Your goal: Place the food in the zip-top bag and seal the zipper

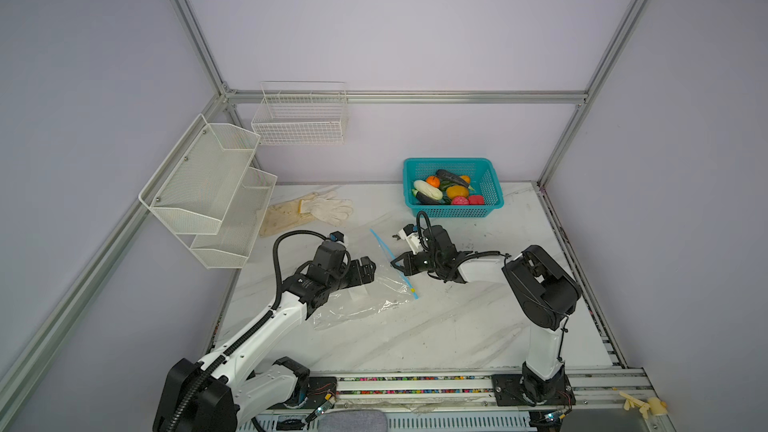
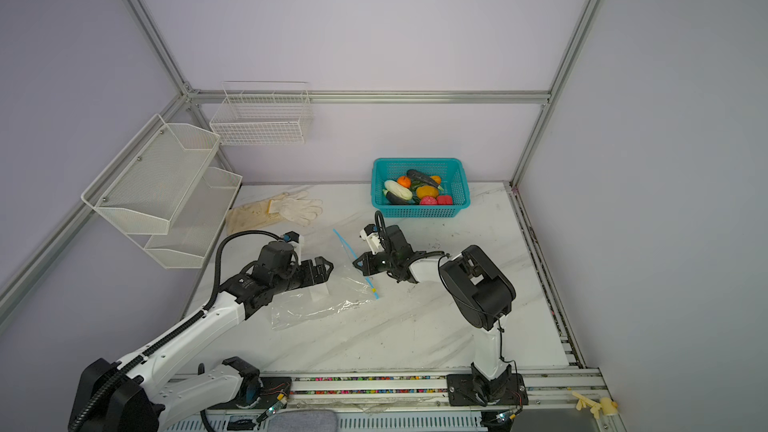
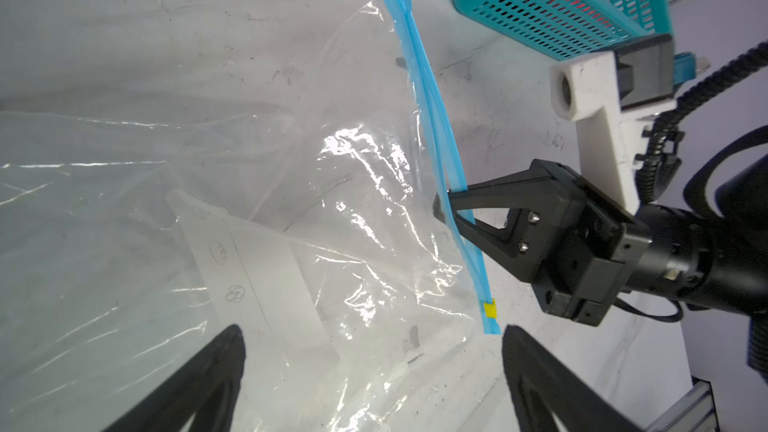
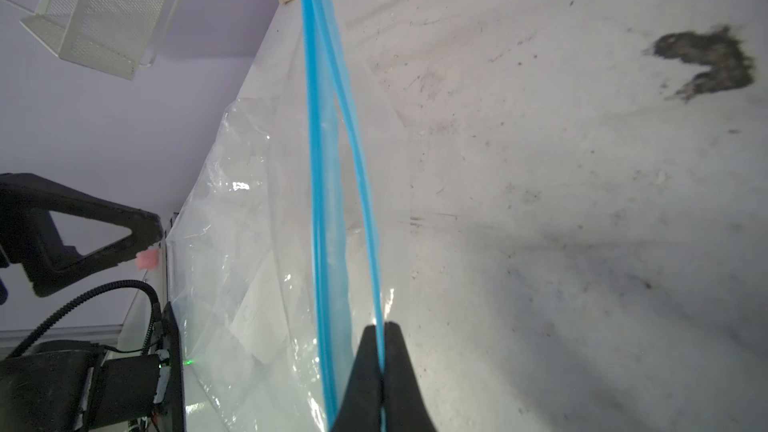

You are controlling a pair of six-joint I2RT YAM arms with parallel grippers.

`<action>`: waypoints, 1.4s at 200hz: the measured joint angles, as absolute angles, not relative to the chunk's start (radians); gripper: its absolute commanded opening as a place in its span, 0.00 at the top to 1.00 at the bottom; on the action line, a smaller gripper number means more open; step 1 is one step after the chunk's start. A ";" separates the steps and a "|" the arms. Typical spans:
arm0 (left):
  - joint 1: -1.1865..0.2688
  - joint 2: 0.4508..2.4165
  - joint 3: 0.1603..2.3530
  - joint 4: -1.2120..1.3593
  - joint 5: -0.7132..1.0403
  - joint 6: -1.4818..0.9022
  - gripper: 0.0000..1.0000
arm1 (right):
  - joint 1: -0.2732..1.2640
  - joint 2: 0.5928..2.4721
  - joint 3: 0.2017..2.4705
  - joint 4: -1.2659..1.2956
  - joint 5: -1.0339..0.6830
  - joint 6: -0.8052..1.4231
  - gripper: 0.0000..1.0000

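Pinching with the right pincer (image 3: 440,207), pressing both jaws flat together on one lip of the zipper (image 3: 432,118), partway along the light blue strip, the two lips standing slightly parted in the right wrist view. Stopping short of the yellow slider tab (image 3: 490,309) at the strip's nearer end.

Spreading the left pincer (image 3: 372,330) wide, gripping nothing, hovering over the zip-top bag (image 1: 365,305) near its white label (image 3: 257,276); touching the plastic or not, impossible to say. Lying crinkled on the table (image 1: 457,326) between the two arms, with the mouth towards the right arm.

Leaving the food (image 1: 451,191) piled in the teal basket (image 1: 446,161) at the table's far side, well apart from the bag.

Showing white marble with grey veins underneath, scuffed and speckled, with one dark smudge (image 4: 706,60) close to the zipper. Bearing a pale work glove (image 1: 328,205) at the far left.

Closing in with lilac walls and aluminium frame posts (image 1: 569,135), with a two-tier white mesh shelf (image 1: 203,189) on the left wall and a white wire basket (image 1: 301,118) on the back wall. Running along the front edge, a metal rail (image 1: 415,384) carrying both arm bases.
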State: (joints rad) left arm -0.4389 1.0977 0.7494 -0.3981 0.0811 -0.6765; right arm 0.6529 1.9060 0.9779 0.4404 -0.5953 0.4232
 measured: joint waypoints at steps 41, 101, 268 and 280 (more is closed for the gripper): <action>-0.445 1.206 0.843 -0.376 0.120 -0.701 0.16 | 0.672 1.890 0.891 0.640 -0.505 0.585 1.00; -0.485 1.365 0.921 -0.315 0.140 -0.715 0.30 | 0.725 1.890 0.865 0.755 -0.447 0.662 1.00; -0.487 1.563 0.992 -0.267 0.118 -0.711 0.76 | 0.736 1.890 0.848 0.805 -0.448 0.684 1.00; -0.487 1.570 0.994 -0.267 0.115 -0.709 0.80 | 0.736 1.890 0.848 0.805 -0.449 0.684 1.00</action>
State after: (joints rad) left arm -0.4870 1.5700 0.9943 -0.2668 0.1150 -0.7094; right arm 0.7364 1.8896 0.8482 0.8051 -0.4488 0.6842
